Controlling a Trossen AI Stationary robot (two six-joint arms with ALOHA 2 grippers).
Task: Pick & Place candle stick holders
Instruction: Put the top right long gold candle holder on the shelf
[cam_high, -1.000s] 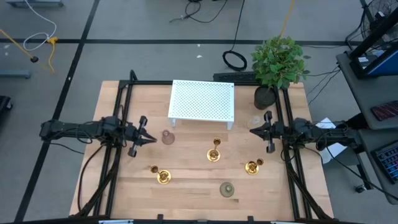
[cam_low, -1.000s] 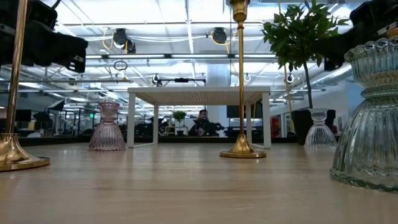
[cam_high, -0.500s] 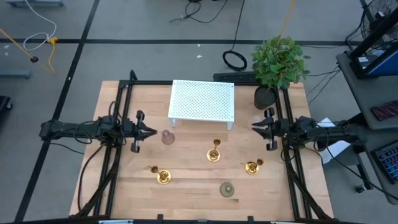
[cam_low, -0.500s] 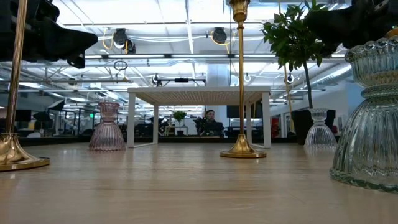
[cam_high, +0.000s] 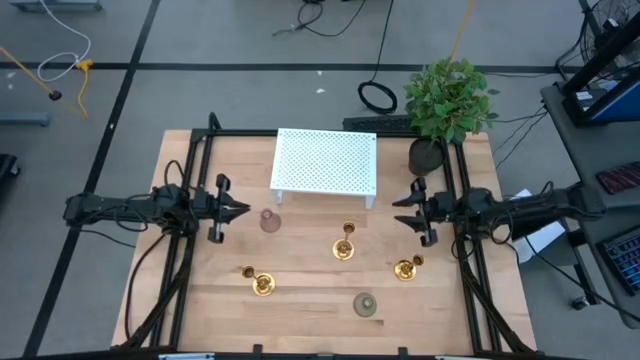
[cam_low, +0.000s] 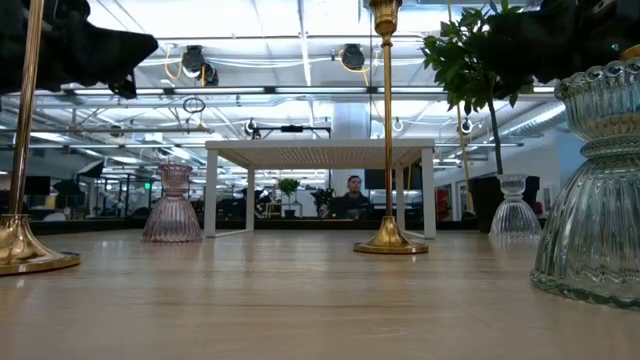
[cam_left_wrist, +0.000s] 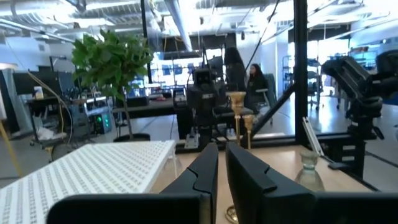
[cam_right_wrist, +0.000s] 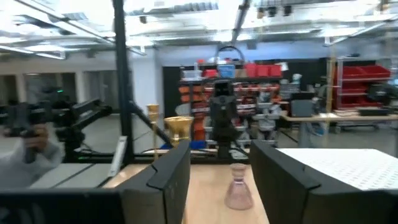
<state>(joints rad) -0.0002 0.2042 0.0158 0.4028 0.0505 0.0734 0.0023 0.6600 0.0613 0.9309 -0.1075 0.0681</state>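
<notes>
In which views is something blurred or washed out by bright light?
Low view: the nearest glass holder at the right edge is soft, and the ceiling lights glare white. Right wrist view: motion blur smears the whole picture, also the pink glass holder. High view: even light, sharp on the white perforated stand.

No legible text or labels anywhere.

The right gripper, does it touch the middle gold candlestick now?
Apart. In the high view, bare table lies between the right gripper and the middle gold candlestick.
</notes>
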